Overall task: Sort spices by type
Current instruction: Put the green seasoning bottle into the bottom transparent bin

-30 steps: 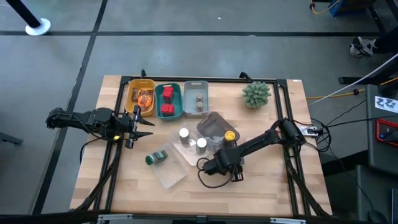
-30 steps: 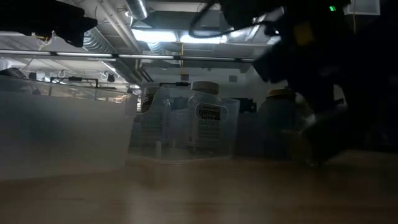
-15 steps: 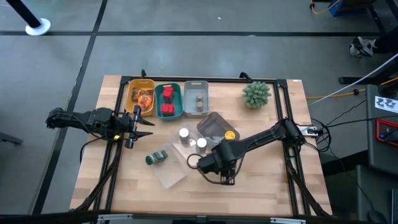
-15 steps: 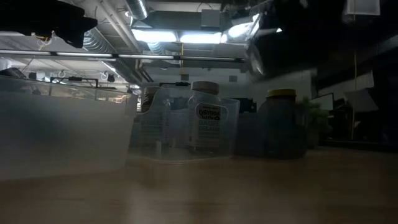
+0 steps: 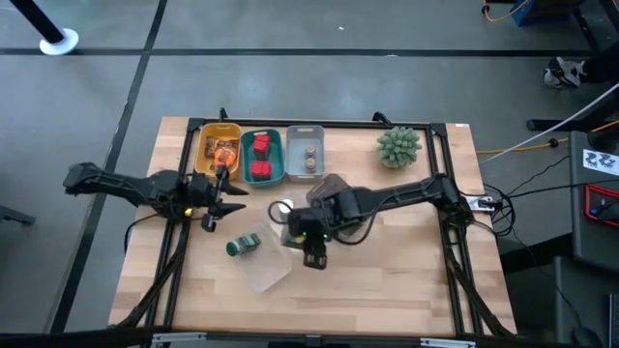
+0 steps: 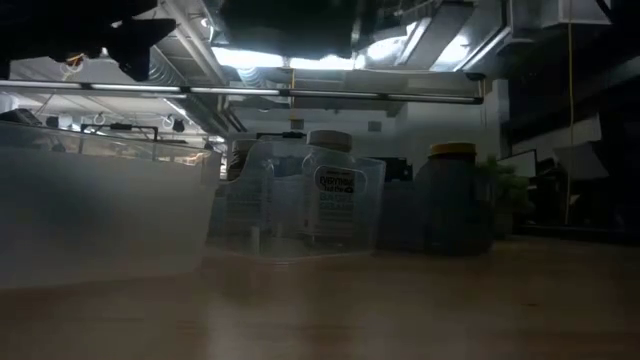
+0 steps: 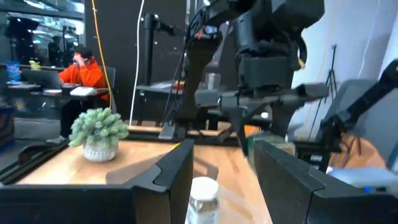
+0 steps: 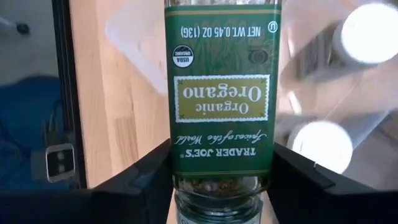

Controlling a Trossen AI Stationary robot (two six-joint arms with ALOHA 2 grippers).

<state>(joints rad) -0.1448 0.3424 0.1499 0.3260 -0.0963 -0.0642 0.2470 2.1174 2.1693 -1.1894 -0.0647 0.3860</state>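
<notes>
Right pincer [image 5: 314,253] clamps an oregano jar [image 8: 219,106] lengthwise over the clear tray [image 5: 263,273], the matching green jar [image 5: 245,244] lying just beside it toward the left arm, whose pincer [image 5: 224,198] waits part-open, empty, near the bins.

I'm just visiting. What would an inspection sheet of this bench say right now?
Surface: wooden table, nothing spilled seen.
Job's things: orange packets, red cubes and brown jars binned; green-labelled jar lying in clear tray.
Clutter: plant.
Tools: left tool open, empty; right tool shut on oregano jar.
Cables: yellow cable on floor.
Surroundings: seated person.
</notes>
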